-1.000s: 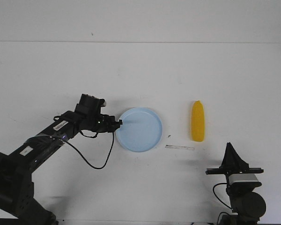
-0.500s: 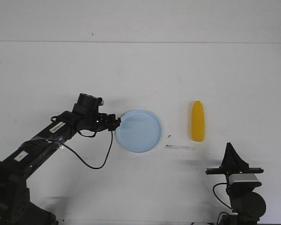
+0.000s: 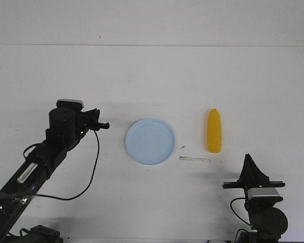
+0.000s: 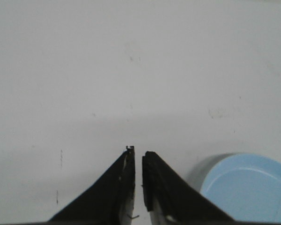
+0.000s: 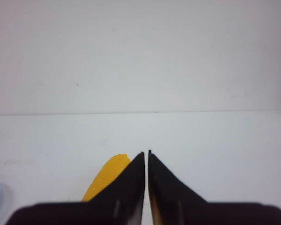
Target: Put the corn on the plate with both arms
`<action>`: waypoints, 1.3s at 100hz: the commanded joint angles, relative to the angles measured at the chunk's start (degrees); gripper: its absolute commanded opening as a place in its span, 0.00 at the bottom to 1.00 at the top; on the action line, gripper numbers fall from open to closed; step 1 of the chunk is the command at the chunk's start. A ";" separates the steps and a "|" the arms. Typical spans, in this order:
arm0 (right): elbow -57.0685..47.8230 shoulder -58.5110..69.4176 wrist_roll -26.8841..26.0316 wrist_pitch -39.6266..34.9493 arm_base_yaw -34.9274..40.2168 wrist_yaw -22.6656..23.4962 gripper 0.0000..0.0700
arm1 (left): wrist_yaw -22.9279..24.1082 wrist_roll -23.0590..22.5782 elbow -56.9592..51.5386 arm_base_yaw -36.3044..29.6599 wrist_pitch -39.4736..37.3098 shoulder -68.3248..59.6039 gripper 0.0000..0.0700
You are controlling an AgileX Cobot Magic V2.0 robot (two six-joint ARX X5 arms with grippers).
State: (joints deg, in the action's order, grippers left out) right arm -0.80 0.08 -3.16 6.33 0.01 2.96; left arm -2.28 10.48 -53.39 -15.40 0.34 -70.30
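Observation:
The pale blue plate [image 3: 150, 140] lies flat on the white table near the middle. The yellow corn [image 3: 214, 130] lies to its right, pointing away from me. My left gripper [image 3: 104, 124] is shut and empty, a little left of the plate and apart from it. The left wrist view shows its tips [image 4: 137, 151] together, with the plate [image 4: 248, 187] off to one side. My right gripper [image 3: 248, 158] is shut and empty, near the table's front edge, short of the corn. The right wrist view shows the corn [image 5: 106, 180] partly hidden behind its left finger [image 5: 131, 180].
A thin clear strip [image 3: 194, 159] and a small dark speck [image 3: 183, 147] lie on the table between the plate and the corn. The white back wall [image 3: 152, 20] rises behind the table's far edge.
My left gripper let go of the plate's left rim and drew back to the left. The plate settled flat, in about the same spot. The right arm and the corn have not moved.

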 commanded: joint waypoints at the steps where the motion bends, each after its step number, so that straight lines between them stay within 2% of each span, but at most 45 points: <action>1: 0.07 0.00 0.31 0.72 0.02 0.02 0.02 | 1.09 -4.31 4.02 0.44 -6.84 3.21 0.03; 9: 0.07 0.00 0.31 0.72 0.02 0.00 0.02 | 1.07 -7.65 9.16 1.64 -11.21 8.55 0.04; 22: 0.07 0.00 0.28 0.72 0.02 0.02 0.02 | 1.07 -11.61 15.47 4.31 -12.04 17.59 0.04; 62: 0.07 -0.02 0.31 0.72 0.02 0.02 0.02 | 1.07 -11.52 27.56 12.96 -12.00 39.56 0.04; 95: 0.07 0.00 0.31 0.72 0.02 0.02 0.02 | 0.98 -11.50 28.17 13.14 -10.71 48.41 0.06; 130: 0.07 -0.02 0.31 0.72 0.02 0.02 0.02 | 0.98 -11.50 28.17 13.14 -10.69 52.09 0.06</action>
State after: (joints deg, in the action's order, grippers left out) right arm -0.80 0.08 -3.16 6.33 0.01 2.96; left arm -1.39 -0.54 -24.97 -2.26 -9.80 -18.31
